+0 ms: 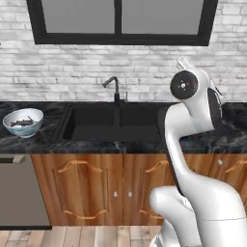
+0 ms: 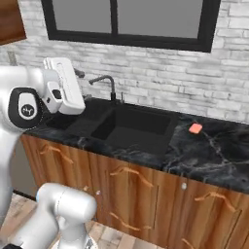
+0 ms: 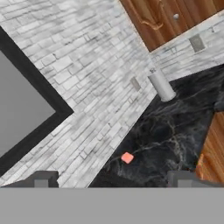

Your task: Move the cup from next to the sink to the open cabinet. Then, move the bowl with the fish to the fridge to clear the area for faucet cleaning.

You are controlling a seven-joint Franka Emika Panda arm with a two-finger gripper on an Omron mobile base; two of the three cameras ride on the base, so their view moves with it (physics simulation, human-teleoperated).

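Around the worktop: brick, window, counter and small odds

We see a whitewashed brick wall [image 1: 58, 72] behind a black marble counter [image 2: 214, 151], with a black-framed window [image 1: 118, 19] set above it. On the counter lies a small orange-pink block [image 2: 195, 128], well apart from everything else; in the hand view it sits near the foot of the wall. Further along that counter in the hand view stands a grey cylindrical canister [image 3: 162, 86], close against the brick. Below the counter run reddish-brown wooden doors [image 1: 79, 188] with small round knobs, and to their left we see a flat grey appliance front [image 1: 19, 193]. A pale wood plank floor [image 1: 72, 236] shows at the bottom.
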